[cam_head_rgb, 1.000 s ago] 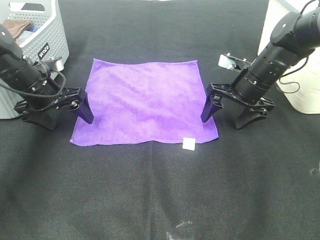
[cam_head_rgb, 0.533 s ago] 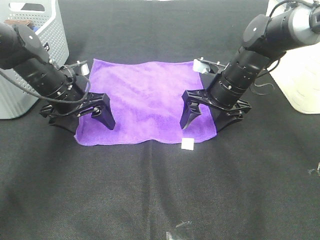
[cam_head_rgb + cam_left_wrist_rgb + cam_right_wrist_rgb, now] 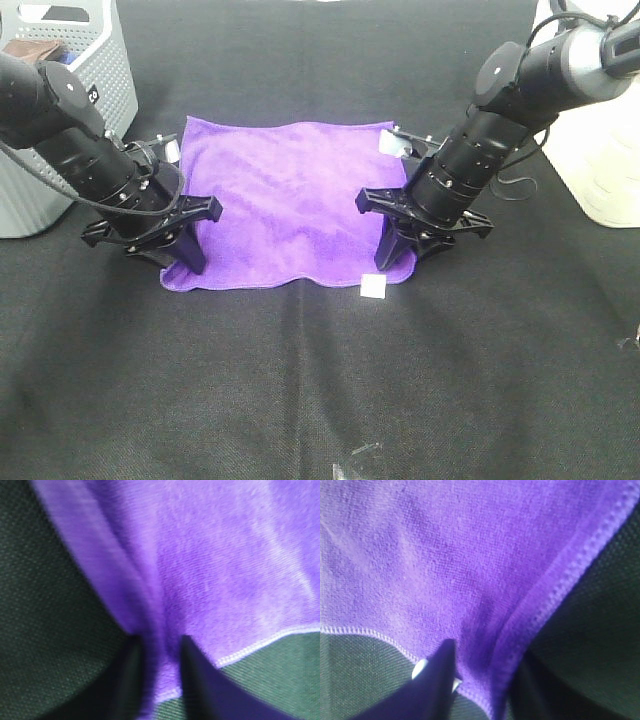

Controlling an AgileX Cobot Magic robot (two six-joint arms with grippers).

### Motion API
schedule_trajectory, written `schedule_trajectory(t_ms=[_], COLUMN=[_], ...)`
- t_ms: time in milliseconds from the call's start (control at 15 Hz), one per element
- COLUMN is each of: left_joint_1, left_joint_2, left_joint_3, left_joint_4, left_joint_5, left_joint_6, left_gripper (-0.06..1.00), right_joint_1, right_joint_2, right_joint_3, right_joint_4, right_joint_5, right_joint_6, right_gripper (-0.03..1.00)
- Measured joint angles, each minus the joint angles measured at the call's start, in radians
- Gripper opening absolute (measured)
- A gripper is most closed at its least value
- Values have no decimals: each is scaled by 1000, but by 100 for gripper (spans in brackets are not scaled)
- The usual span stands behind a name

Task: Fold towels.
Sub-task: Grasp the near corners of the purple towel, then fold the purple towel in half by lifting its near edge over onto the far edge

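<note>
Towel (image 3: 285, 205) lies spread on the desk (image 3: 300, 380). Left pincer (image 3: 187, 262) is clamped on one near corner, right pincer (image 3: 388, 260) on the other.

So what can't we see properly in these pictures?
- Exterior high view: the grey basket and the white container are cut off by the edges. The brown thing in the basket is mostly behind its wall.
- Exterior high view: any print on the purple towel's white tag is too small.
- Wrist views: blurred, and the jaws pinching the towel are cut off at the picture edge.
</note>
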Motion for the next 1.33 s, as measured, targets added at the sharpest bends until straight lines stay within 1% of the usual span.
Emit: schedule_trajectory(t_ms=[133, 200, 267, 333, 467, 667, 867, 933, 1000, 1067, 1133, 1333], left_joint_1=[-1, -2, -2, -2, -2, -2, -2, -2, -2, -2, -2, -2], left_joint_2=[2, 3, 3, 3, 3, 5, 5, 5, 5, 5, 5, 5], left_joint_3=[-2, -13, -13, -25, -41, -54, -133, -162, -207, -232, -232, -310], left_joint_4=[20, 37, 37, 52, 80, 99, 111, 123, 154, 174, 174, 247], left_joint_5=[1, 10, 10, 28, 53, 86, 176, 207, 243, 256, 256, 243], left_joint_6=[0, 0, 0, 0, 0, -2, -9, -14, -26, -37, -37, -66], left_gripper=[4, 1, 1, 0, 0, 0, 0, 0, 0, 0, 0, 0], right_joint_1=[2, 2, 2, 2, 2, 2, 2, 2, 2, 2, 2, 2], right_joint_2=[10, 10, 10, 10, 10, 10, 0, -12, -25, -28, -28, -28], right_joint_3=[-33, -56, -56, -76, -86, -86, -86, -91, -119, -143, -143, -243], right_joint_4=[-1, -8, -8, -13, -18, -24, -24, -28, -39, -43, -43, -89], right_joint_5=[33, 52, 52, 65, 77, 102, 120, 123, 130, 134, 134, 112], right_joint_6=[0, 0, 0, 0, 0, 0, 0, 0, 0, 0, 0, 1], right_gripper=[19, 12, 12, 3, 3, 3, 3, 3, 3, 3, 3, 3])
